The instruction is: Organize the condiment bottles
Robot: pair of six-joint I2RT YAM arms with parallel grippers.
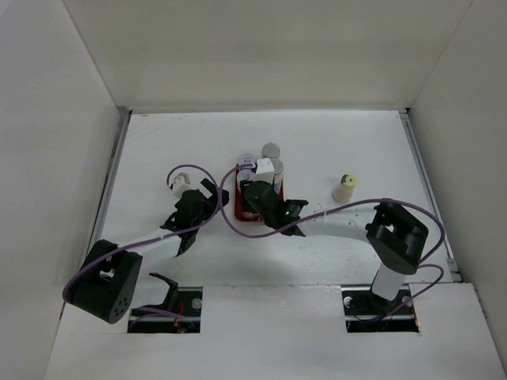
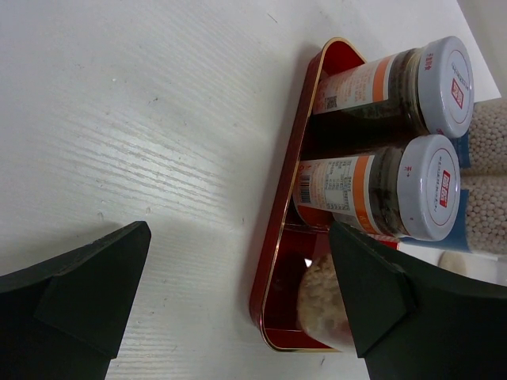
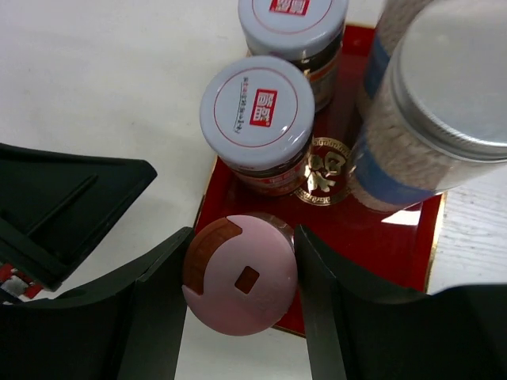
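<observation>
Right wrist view shows us our right gripper (image 3: 244, 237) clamped on the pink-capped jar (image 3: 242, 281) at the near end of the red tray (image 3: 380, 237), beside two grey-capped jars (image 3: 257, 111). Our left gripper (image 2: 238, 233) gapes empty. One cream-capped jar (image 1: 344, 188) waits on the table (image 1: 198, 142), well apart.

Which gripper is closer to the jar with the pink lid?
Right. The right gripper has a finger on each side of the pink-lidded jar. The left gripper hangs open beside the red tray, not touching the jar.
</observation>
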